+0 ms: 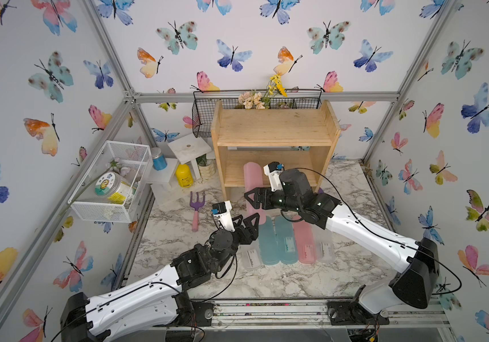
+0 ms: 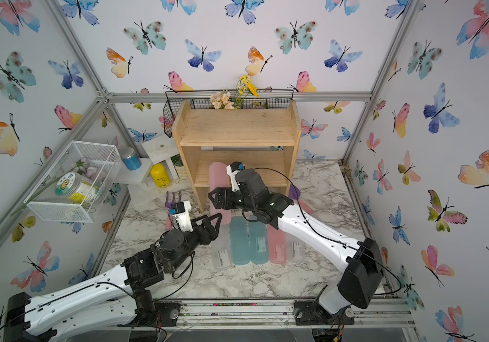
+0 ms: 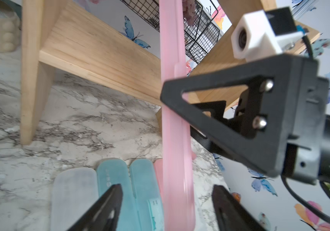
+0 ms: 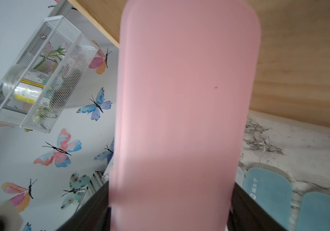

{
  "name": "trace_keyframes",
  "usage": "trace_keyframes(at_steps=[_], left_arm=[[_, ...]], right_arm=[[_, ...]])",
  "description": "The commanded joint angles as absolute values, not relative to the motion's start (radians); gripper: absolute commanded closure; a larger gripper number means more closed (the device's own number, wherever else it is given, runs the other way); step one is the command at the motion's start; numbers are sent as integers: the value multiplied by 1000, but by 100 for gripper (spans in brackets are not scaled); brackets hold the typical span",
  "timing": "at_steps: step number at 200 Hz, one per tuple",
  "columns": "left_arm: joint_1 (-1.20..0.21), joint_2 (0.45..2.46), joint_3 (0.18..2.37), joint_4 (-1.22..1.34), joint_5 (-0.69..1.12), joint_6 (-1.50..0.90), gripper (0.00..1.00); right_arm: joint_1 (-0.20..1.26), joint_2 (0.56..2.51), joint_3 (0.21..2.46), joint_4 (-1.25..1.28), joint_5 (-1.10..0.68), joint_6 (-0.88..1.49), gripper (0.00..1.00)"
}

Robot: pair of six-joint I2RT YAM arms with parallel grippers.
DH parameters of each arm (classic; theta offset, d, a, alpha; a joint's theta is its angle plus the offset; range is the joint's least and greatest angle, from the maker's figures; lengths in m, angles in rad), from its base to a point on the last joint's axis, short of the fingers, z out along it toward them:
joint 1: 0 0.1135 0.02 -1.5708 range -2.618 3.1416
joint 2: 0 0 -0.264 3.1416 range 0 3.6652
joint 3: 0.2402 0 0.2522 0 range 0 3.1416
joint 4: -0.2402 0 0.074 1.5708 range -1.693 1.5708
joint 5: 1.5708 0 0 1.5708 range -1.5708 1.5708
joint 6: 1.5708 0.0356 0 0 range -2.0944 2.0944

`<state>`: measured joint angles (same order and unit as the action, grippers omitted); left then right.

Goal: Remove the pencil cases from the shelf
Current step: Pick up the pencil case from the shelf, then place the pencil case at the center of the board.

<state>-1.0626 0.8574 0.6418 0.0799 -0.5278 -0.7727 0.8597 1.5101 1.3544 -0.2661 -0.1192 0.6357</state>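
1. At the shelf's lower tier, both top views: one pink pencil case [image 1: 253,177] has its far end over the lower board of the shelf [image 1: 275,127] and its near end out above the marble tabletop [image 1: 281,281]. I cannot tell whether it rests on the board. A row of five pencil cases [image 1: 286,242] (white, teal, teal, pink, white) lies flat in front. I judge this the last removal, mid hand-over.
2. Same views: the right gripper [image 1: 250,199] straddles the case mid-length. The left gripper [image 1: 249,220] sits at its near end.
3. Left wrist: left gripper [image 3: 167,187] fingers stand apart, clear of the case on both sides. The case shows edge-on, thin.
4. Right wrist: right gripper [image 4: 170,210] fingers sit against both long edges, which reads as a clamp. The case is frosted pink with a rounded end, no label showing, slightly blurred.
5. Next, my judgement: draw it clear of the shelf lip, turn it flat, and lay it beside the row without nudging the others.
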Motion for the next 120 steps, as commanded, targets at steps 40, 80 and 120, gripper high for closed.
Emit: trace_keyframes(at_steps=[40,80,120], left_arm=[[-1080,708,680,-368,-946,-833,1],[-1074,613,780,-388,-1031,-648,1],[-1071,725,1147,-701,-948,-624,1]], right_arm=[[863,1304,1080,-350,0,660,26],[1008,1352,940,-268,0,755,27],[1221,1606,1127,-162,37,869,23]])
